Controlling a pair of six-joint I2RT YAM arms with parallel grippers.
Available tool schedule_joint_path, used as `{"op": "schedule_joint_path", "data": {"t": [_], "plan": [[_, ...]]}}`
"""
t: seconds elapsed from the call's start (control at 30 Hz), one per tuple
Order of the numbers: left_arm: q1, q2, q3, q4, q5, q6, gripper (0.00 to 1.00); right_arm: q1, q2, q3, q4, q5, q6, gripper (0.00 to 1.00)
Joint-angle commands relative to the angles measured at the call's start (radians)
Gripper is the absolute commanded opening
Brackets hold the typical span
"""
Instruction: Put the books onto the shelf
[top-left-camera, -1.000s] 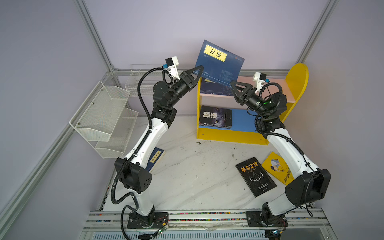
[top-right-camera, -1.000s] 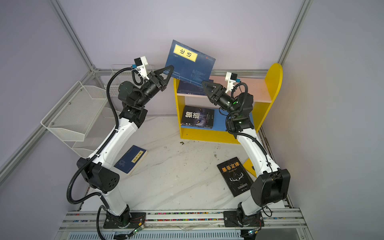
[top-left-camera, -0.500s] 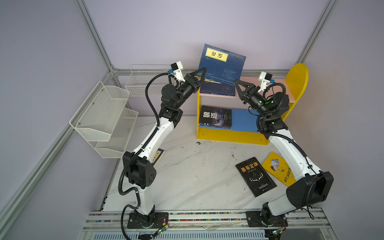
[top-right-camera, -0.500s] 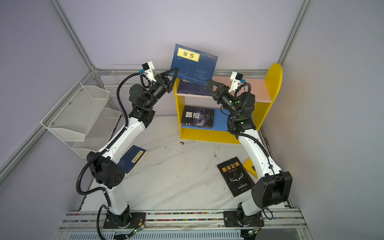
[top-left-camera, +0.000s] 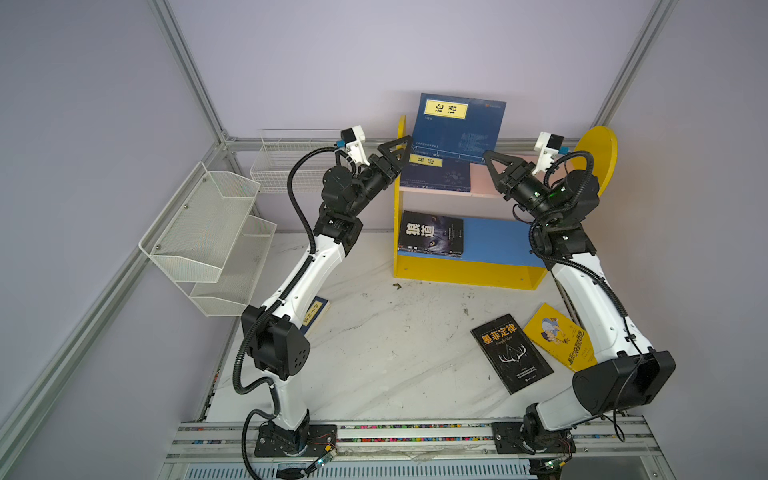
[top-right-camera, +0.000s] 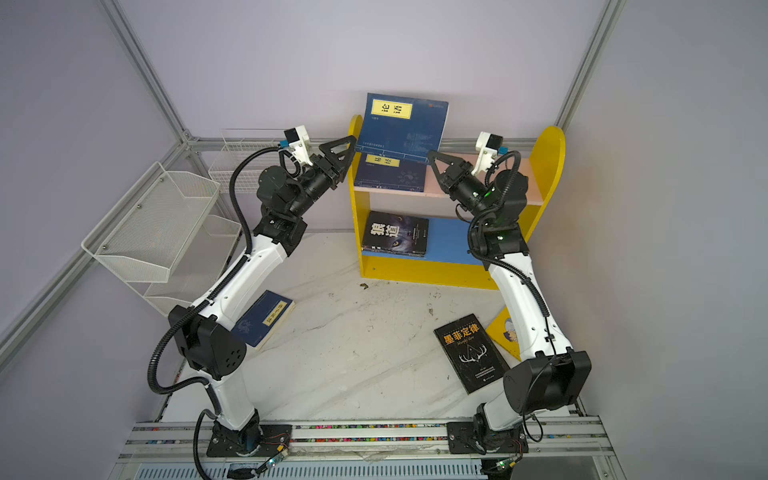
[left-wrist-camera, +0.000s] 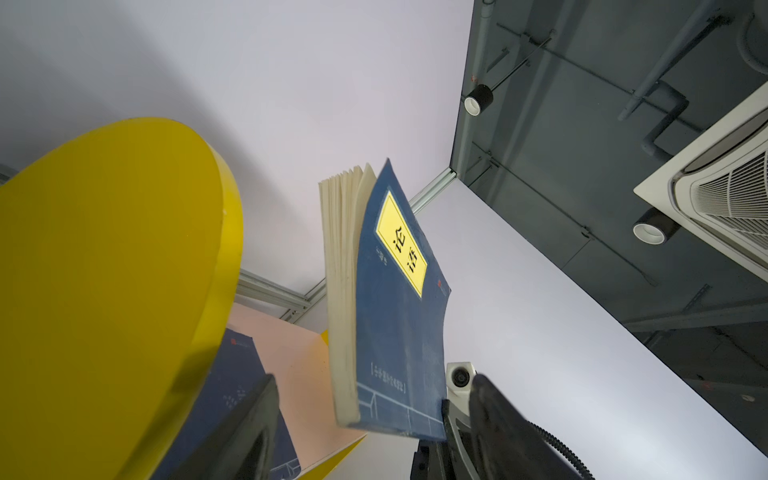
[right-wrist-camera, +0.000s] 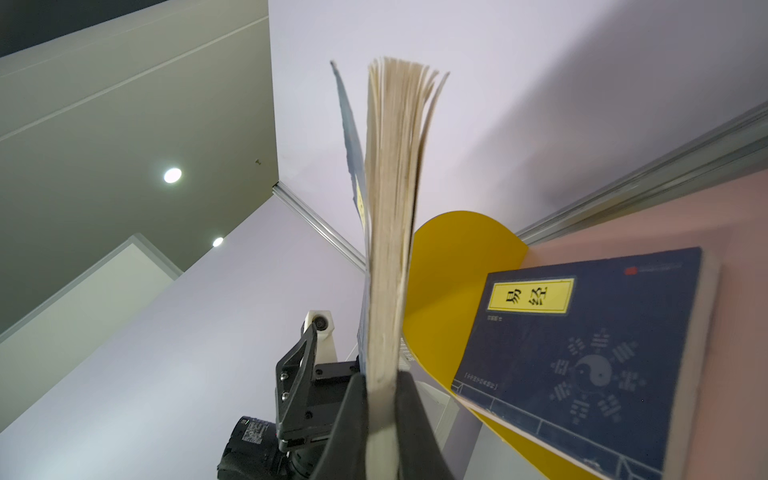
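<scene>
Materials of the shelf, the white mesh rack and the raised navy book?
Shelf: likely painted wood or board; flat matt yellow, pink and blue panels, square-cut edges.
White mesh rack: white-coated metal, probably; fine see-through mesh on wire rims.
Navy book: paper, soft matt cover; the cover bows, cream pages fan.

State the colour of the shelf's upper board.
Pink; the upper board shows best in a top view.

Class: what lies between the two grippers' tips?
The upright navy book with the yellow label, pinched at its lower corner by the right gripper, near the open left gripper; both top views show it.
</scene>
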Motion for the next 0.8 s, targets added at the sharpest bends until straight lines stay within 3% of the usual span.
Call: {"op": "schedule_joint_path", "data": {"t": [0.0,0.1,0.23,0.77], "plan": [[0.058,-0.112,-0.086,0.008,-0.043,0.04,0.74,-0.03,0.018,0.088,-0.05,-0.057,-0.054,0.09],[0.088,-0.16,-0.152,0.003,-0.068,0.047,0.74,-0.042,0.075,0.163,-0.125,-0.143,-0.048,0.09],[0.113,-0.203,-0.211,-0.009,-0.087,0.059,0.75,-0.041,0.112,0.223,-0.256,-0.168,-0.082,0.08],[0.12,-0.199,-0.247,0.018,-0.077,0.019,0.75,-0.015,0.172,0.231,-0.278,-0.15,-0.044,0.09]]}}
